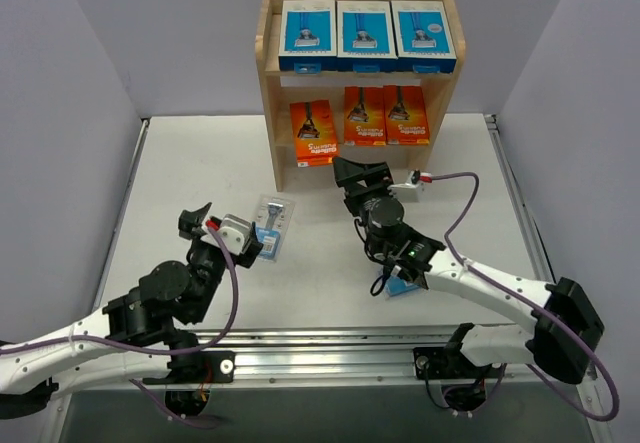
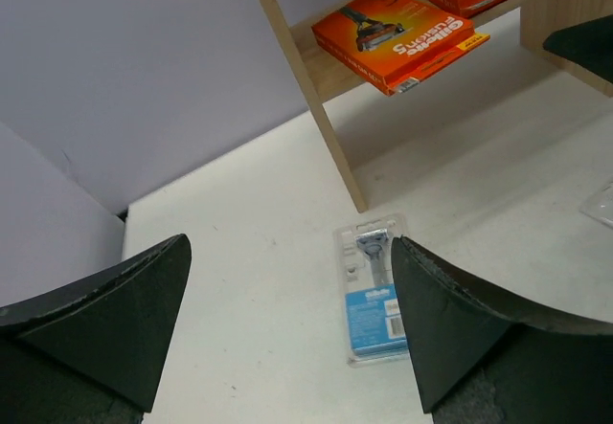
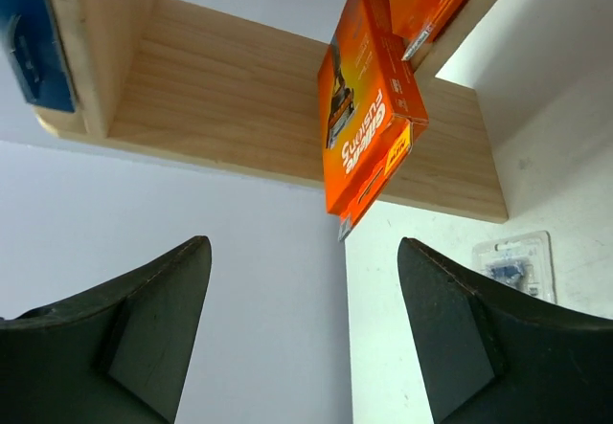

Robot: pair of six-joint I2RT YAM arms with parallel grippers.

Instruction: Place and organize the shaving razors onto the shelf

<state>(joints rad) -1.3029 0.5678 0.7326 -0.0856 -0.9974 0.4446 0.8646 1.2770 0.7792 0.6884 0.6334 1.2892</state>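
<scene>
**Top view.** The shelf [image 1: 272, 93] stands at the far side of the desk [image 1: 200, 153].
- Top tier: three blue boxes [image 1: 366, 35] stand side by side, faces forward.
- Middle tier: three orange boxes [image 1: 366, 115]. The leftmost orange box [image 1: 313, 133] sits lower and further forward than the other two.
- One blister pack [image 1: 273, 225] lies flat on the desk in front of the shelf's left side panel, just beside the left gripper [image 1: 225, 231].
- The right gripper [image 1: 362, 173] is raised in front of the middle tier, with the orange boxes.
- A blue-labelled second pack [image 1: 402, 285] shows partly from under the right arm [image 1: 480, 288] and is mostly hidden.

**Left wrist view.** The left gripper's fingers are spread wide and hold nothing. The blister pack [image 2: 375, 295] lies flat on the desk ahead of the tips, blue label end toward the camera. It sits nearer one finger, and its edge runs behind that finger, so I cannot tell whether they touch. Beyond it, the leftmost orange box [image 2: 397, 36] overhangs the shelf board.

**Right wrist view.** The right gripper is wide open and empty. The leftmost orange box [image 3: 369, 108] is ahead, past the tips and in line with the gap, jutting over the board's edge. A blister pack [image 3: 517, 266] lies on the desk just above one finger. A corner of a blue box [image 3: 38, 41] shows at the upper left.
</scene>
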